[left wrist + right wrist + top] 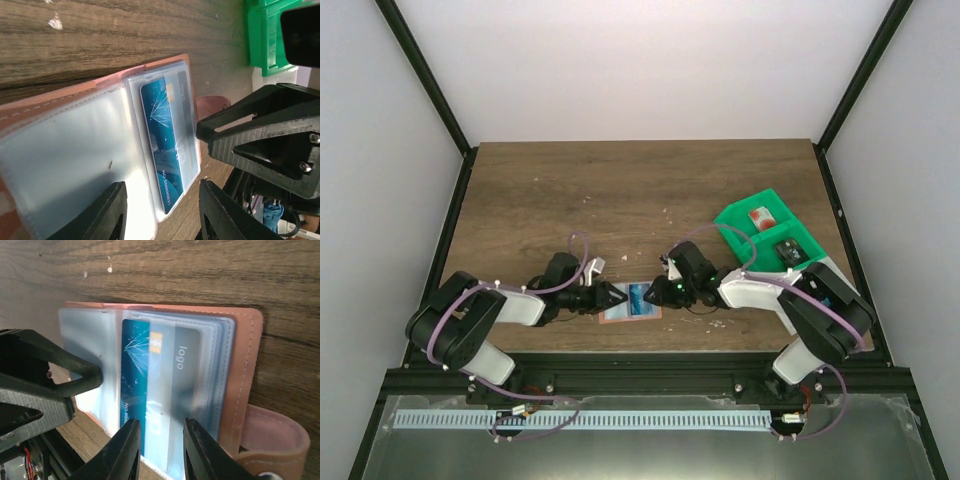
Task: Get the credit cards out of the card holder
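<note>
The card holder (628,313) lies open near the table's front edge, tan-pink outside with clear sleeves inside (65,150) (245,370). A blue credit card (640,295) sits in it, half covered by a frosted sleeve (167,145) (134,385). My left gripper (613,297) is open, its jaws either side of the holder's near edge (162,215). My right gripper (658,292) is open, its jaws straddling the sleeve's end over the blue card (161,450). A red and white card (761,216) and a dark card (788,247) lie in the green tray.
The green compartment tray (735,218) stands at the right, also seen in the left wrist view (262,40). The two grippers face each other closely over the holder. The holder's snap tab (272,440) sticks out on the wood.
</note>
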You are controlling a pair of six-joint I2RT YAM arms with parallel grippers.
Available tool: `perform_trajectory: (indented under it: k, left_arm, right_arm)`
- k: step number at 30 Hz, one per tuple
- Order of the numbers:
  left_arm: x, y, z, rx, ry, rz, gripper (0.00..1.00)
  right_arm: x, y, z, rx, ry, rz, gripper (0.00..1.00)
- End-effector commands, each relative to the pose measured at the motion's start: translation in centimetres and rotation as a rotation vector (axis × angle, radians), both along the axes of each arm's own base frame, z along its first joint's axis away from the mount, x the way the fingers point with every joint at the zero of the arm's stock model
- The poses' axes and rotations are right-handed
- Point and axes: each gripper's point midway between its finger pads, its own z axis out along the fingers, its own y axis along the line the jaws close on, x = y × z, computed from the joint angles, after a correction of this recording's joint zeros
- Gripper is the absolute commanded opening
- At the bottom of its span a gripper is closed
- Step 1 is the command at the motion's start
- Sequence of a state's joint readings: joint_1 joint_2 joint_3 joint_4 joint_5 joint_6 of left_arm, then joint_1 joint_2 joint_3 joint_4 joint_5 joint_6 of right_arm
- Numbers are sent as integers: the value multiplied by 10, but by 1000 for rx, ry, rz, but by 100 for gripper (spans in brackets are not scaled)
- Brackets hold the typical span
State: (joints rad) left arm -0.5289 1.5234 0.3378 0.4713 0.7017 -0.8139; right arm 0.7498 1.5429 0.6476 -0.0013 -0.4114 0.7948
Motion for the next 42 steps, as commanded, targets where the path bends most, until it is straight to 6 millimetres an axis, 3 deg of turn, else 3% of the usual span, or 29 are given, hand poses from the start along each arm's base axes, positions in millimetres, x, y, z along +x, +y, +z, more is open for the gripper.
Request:
perform_trajectory:
  k: [1, 10, 17, 24, 34, 40, 42]
  left_arm:
    - [0, -5, 3, -17, -14, -19, 41]
    - [-4, -16, 12, -39, -21, -58, 41]
    - [-4, -18, 3, -35, -4, -56, 39]
    - [-2, -23, 3, -48, -3, -59, 27]
    - [-2, -27, 0, -46, 10, -62, 20]
    - [-4, -26, -4, -42, 27, -58, 0]
    - [-6, -25, -6, -39, 34, -58, 0]
  right_arm:
    - [6, 12, 3, 20, -16, 12, 25]
    - [3, 7, -9, -10, 2, 7, 24]
    - [0, 4, -15, -21, 16, 6, 22]
    - [-3, 0, -21, -26, 28, -2, 20]
    - [-5, -1, -23, -30, 33, 1, 19]
    - [-6, -2, -26, -36, 33, 1, 19]
    - [-7, -3, -28, -40, 39, 3, 19]
